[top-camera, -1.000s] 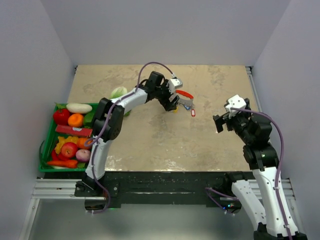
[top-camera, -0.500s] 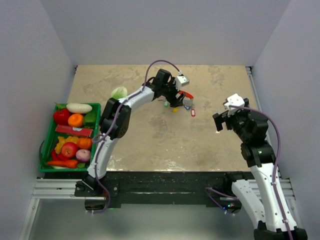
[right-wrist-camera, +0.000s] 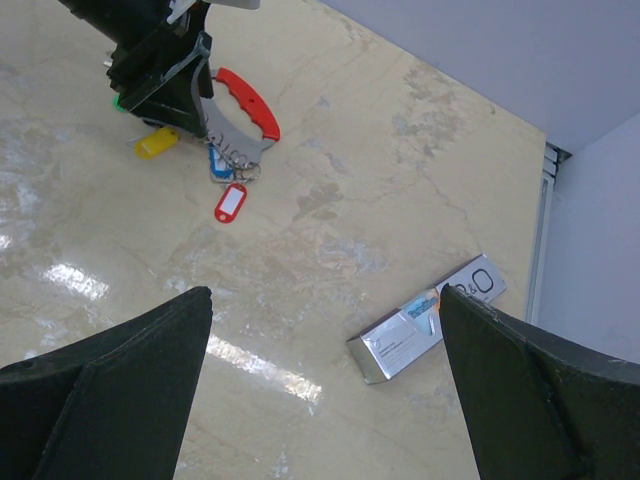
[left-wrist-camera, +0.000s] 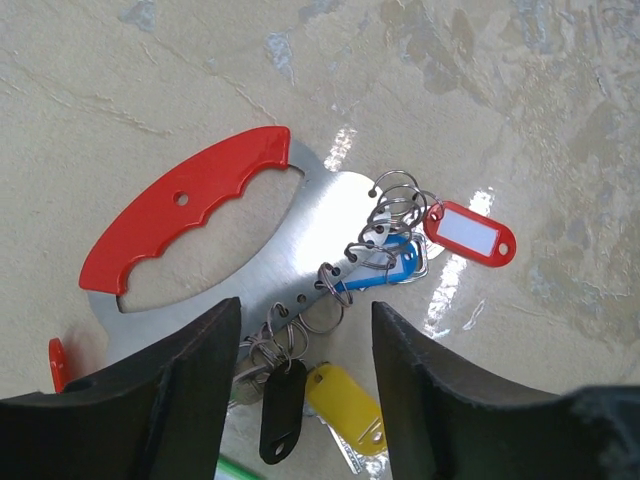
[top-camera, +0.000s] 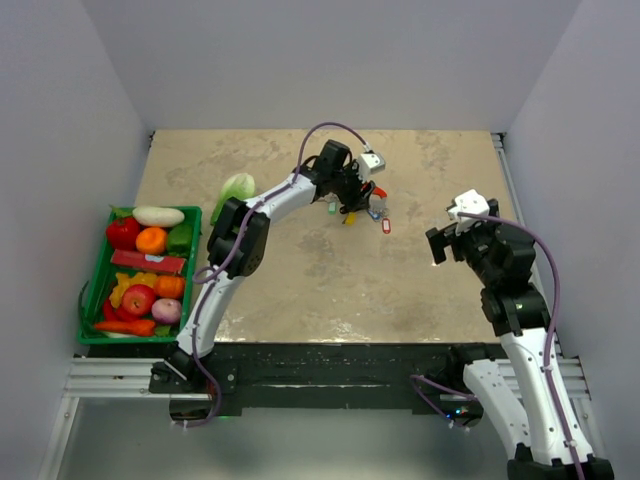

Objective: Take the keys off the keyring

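Observation:
The keyring is a flat steel plate (left-wrist-camera: 300, 225) with a red grip (left-wrist-camera: 190, 215) and a row of holes holding split rings. The keys hang from these rings with a red tag (left-wrist-camera: 470, 232), a blue tag (left-wrist-camera: 385, 275), a yellow tag (left-wrist-camera: 345, 405) and a black tag (left-wrist-camera: 282, 410). The bunch lies on the table (top-camera: 375, 212) and shows in the right wrist view (right-wrist-camera: 232, 150). My left gripper (left-wrist-camera: 305, 400) is open just above the yellow and black tags, touching nothing. My right gripper (right-wrist-camera: 325, 390) is open and empty, off to the right (top-camera: 437, 245).
A silver and blue carton (right-wrist-camera: 425, 330) lies on the table right of the keys. A green crate (top-camera: 95, 300) of toy fruit and vegetables sits at the left edge. A pale green vegetable (top-camera: 237, 187) lies left of the left arm. Walls close in the table.
My left gripper has moved a little right and away over the keyring, and its wrist has turned. A green tag now shows left of the bunch. The right arm has not moved.

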Robot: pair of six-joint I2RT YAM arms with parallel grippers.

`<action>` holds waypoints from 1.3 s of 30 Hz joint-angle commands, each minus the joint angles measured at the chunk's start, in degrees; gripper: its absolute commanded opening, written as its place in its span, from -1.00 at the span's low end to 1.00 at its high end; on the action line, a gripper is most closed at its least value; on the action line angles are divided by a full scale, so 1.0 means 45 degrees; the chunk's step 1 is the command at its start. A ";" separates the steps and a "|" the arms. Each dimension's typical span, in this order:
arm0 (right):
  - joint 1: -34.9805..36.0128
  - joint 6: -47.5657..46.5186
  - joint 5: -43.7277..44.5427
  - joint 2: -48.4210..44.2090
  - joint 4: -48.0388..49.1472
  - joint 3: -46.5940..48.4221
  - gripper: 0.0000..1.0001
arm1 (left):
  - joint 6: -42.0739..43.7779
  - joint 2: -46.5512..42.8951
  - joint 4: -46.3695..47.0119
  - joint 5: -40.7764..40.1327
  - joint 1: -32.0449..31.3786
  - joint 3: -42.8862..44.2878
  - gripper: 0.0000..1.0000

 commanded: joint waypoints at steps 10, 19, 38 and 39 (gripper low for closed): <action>-0.0024 0.0144 0.0296 -0.0136 0.0567 -0.0171 0.97 | 0.0287 -0.0212 0.0021 0.0067 -0.0028 -0.0023 -0.16; -0.0024 0.0144 0.0296 -0.0116 0.0587 -0.0210 0.97 | 0.0600 -0.0389 -0.0135 0.0089 -0.0691 -0.0201 -0.14; -0.0043 0.0144 0.0217 -0.0097 0.0626 -0.0288 0.97 | 0.0346 -0.0291 0.0275 -0.1742 -0.1452 0.0385 -0.03; -0.0024 0.0144 0.0218 -0.0116 0.0607 -0.0288 0.97 | 0.0385 -0.0272 0.0352 -0.1980 -0.1550 0.0385 -0.01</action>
